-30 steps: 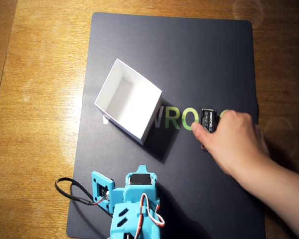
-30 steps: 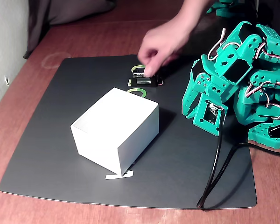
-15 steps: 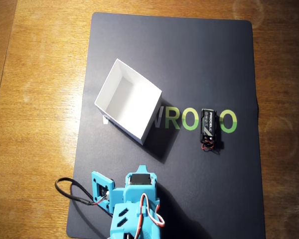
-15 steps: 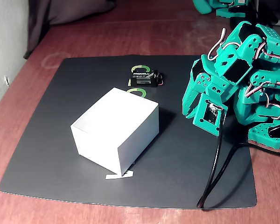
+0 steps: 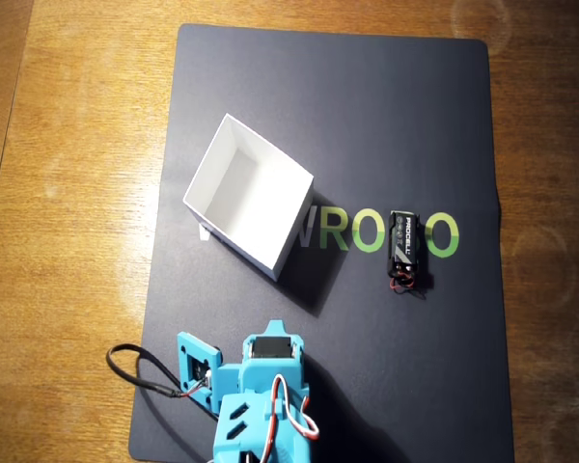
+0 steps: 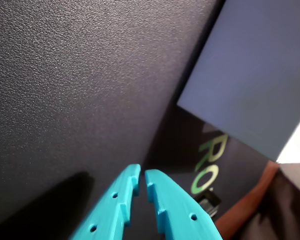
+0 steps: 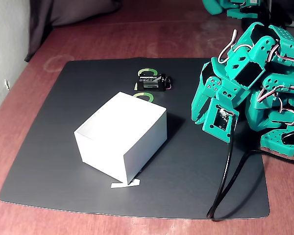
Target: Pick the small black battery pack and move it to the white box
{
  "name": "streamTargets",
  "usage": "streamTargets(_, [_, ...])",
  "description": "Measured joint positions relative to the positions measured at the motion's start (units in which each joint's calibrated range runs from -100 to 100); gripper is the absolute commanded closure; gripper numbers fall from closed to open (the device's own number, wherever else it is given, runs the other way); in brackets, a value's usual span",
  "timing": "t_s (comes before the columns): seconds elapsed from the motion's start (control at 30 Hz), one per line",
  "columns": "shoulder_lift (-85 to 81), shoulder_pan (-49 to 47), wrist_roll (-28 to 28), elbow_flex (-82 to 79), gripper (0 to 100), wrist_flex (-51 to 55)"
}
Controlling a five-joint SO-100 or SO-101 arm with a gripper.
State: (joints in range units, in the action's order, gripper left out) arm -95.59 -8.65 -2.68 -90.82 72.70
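Note:
The small black battery pack (image 5: 403,245) lies flat on the dark mat, over green lettering, with its thin wire at the near end. In the fixed view the battery pack (image 7: 152,81) sits just behind the white box (image 7: 122,137). Seen from overhead, the open, empty white box (image 5: 249,204) stands left of the pack. My teal arm (image 5: 261,395) is folded at the mat's near edge, well away from both. The wrist view shows my gripper (image 6: 140,175) shut and empty just above the mat, with a wall of the box (image 6: 255,75) ahead.
The dark mat (image 5: 367,96) rests on a wooden table (image 5: 68,193). A black cable (image 7: 225,181) loops from the arm (image 7: 245,83) across the mat's near corner. Part of a white printed letter shows by the box.
A human hand that was resting on the battery pack has withdrawn out of view. The pack stays in the same spot, and the arm has not moved.

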Motion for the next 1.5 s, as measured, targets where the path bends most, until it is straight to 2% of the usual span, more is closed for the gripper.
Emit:
streamTargets(1.37, [0.34, -0.49, 0.00, -0.18, 99, -0.26])
streamTargets(1.5, [1.10, -0.49, 2.89, 0.18, 99, 0.09])
